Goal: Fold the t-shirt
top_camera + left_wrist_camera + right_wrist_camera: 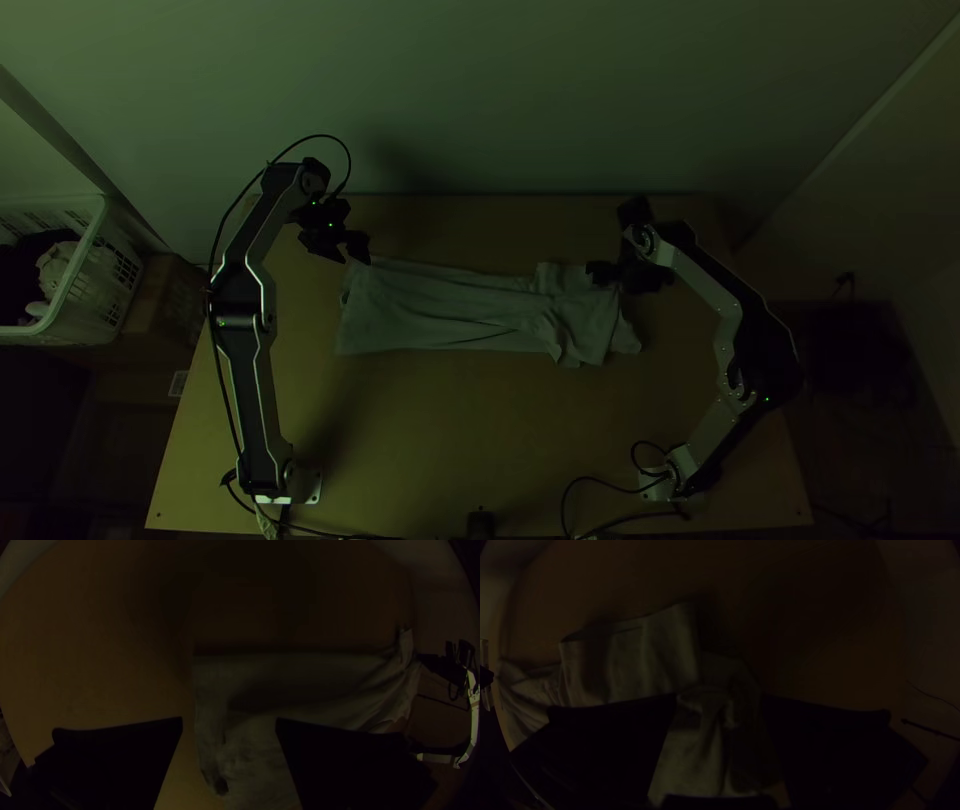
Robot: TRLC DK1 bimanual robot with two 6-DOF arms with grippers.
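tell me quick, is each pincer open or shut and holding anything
Left pincer: open, holding nothing, by the left end of the t-shirt.
Right pincer: open, holding nothing, above the t-shirt's rumpled right end.

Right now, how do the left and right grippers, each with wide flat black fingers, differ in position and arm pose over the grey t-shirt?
Left gripper is at the far corner of the flatter end of the t-shirt; right gripper is over the bunched end.
Left arm is fairly straight; right arm bends sharply at the elbow.
Shared: both have their fingers apart.
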